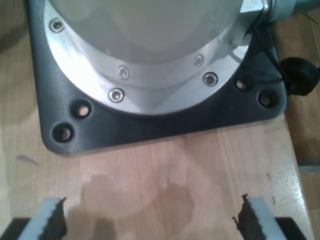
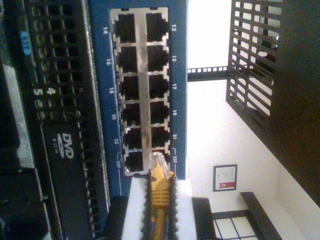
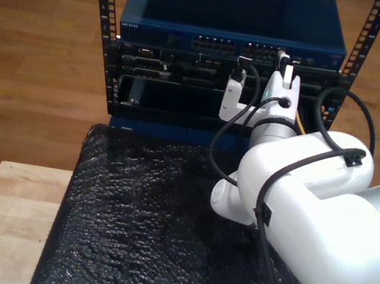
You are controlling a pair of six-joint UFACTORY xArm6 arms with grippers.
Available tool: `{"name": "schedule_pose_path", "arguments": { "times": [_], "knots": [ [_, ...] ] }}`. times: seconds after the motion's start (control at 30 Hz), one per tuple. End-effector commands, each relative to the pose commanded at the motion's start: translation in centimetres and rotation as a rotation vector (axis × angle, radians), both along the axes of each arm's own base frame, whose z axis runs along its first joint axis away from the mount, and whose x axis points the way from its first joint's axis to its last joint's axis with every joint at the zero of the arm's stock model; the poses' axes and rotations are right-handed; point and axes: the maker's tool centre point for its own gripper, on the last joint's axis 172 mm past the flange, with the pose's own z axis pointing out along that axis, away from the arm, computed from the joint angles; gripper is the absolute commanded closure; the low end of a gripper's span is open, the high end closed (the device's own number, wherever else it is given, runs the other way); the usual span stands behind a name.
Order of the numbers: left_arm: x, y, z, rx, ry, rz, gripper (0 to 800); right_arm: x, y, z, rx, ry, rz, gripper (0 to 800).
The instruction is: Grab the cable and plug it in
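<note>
The yellow cable is pinched between the white pads of my second gripper, which is shut on it. Its clear plug points at the blue switch and reaches the end of the port block, by the ports marked 23 and 24. I cannot tell whether it touches. In the exterior view my second gripper is up against the switch at the exterior view's right, and a stretch of yellow cable trails behind the wrist. My first gripper stands open over bare wood, with nothing between its fingers.
A metal rack holds the switch above black units, one with a DVD drive. Thick black arm cables loop before the rack. A black textured mat covers the wooden table. An arm's base plate lies beyond my first gripper.
</note>
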Motion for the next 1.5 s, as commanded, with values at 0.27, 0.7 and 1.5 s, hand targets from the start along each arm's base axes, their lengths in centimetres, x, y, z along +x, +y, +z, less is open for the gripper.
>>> {"name": "schedule_pose_path", "arguments": {
  "times": [0.27,0.7,1.5],
  "knots": [
    [0.0,0.0,0.0,-0.002,0.0,0.0,0,0.2,0.1,0.3,0.002,-0.008,0.0,800],
    [0.0,0.0,0.0,0.0,0.0,0.0,0,0.3,0.1,-0.5,-0.001,0.005,0.001,800],
    [0.0,0.0,0.0,-0.002,0.0,0.0,0,1.1,0.7,-0.4,0.001,-0.008,0.016,800]
  ]
}}
